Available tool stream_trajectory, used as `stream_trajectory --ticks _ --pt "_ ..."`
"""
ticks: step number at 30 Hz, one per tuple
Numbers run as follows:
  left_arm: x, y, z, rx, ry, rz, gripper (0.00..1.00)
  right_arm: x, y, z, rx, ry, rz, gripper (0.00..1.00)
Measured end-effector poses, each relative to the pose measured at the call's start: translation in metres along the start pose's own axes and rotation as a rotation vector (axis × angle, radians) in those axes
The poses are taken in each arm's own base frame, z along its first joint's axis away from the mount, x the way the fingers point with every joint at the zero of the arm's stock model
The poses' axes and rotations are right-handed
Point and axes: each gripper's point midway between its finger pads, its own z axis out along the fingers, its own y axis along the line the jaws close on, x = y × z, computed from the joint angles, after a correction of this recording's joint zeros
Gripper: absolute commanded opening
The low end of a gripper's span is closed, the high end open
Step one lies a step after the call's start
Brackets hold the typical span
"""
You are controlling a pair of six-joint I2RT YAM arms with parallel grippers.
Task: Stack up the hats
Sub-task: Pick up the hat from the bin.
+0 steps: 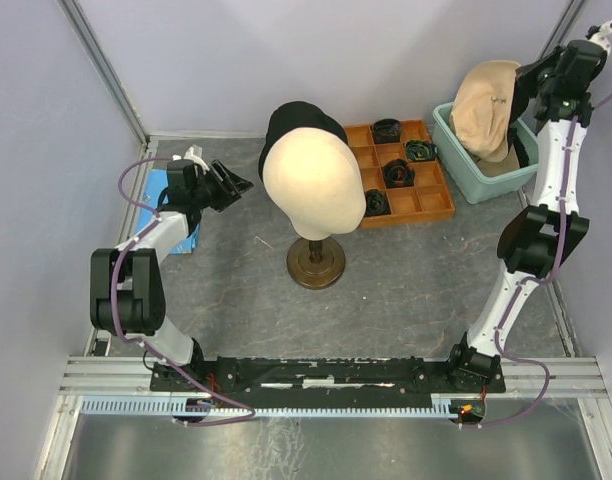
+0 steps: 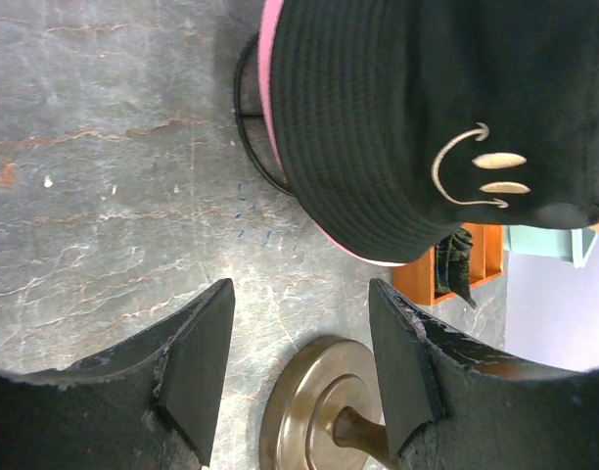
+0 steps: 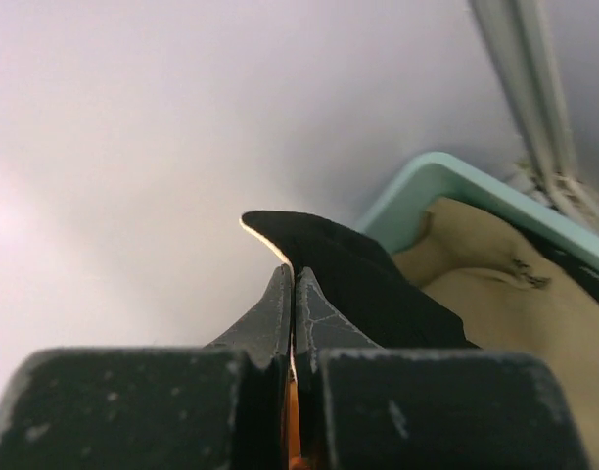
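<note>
The mannequin head [image 1: 314,185] stands mid-counter [image 1: 216,290] between the arms, wearing the black hat [image 2: 378,117] with a pink lining [image 2: 270,49], with an orange tray [image 1: 431,202] behind it. The left pincer [image 2: 299,294] gapes wide and empty. The right pincer [image 3: 293,279] is clamped on the brim of the tan cap [image 1: 486,105], above the teal tub [image 1: 486,185] at the far right corner.

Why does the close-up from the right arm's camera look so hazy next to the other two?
Right wrist view: the right gripper, pinching a dark edge of the tan hat, sits too close to focus, against a washed-out wall. Left wrist view: the black hat and the table look crisp. Top view: even light, soft shadow by the mannequin stand.
</note>
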Motion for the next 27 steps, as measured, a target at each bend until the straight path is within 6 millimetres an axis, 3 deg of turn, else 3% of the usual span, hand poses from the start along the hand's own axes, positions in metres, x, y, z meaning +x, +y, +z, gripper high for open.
stream_trajectory --ticks 7,13,20,27 --pt "-0.008 -0.023 -0.012 0.070 -0.018 0.024 0.64 -0.033 0.056 -0.029 -0.203 -0.026 0.183 0.00" --pt "-0.016 -0.043 -0.028 0.120 -0.045 0.050 0.64 -0.045 0.084 -0.047 -0.321 -0.002 0.280 0.00" --pt "-0.020 -0.059 -0.040 0.162 -0.059 0.072 0.64 -0.046 0.103 -0.066 -0.394 0.039 0.339 0.00" --pt "-0.013 -0.057 -0.042 0.157 -0.030 0.060 0.65 -0.044 0.105 -0.080 -0.399 0.052 0.311 0.00"
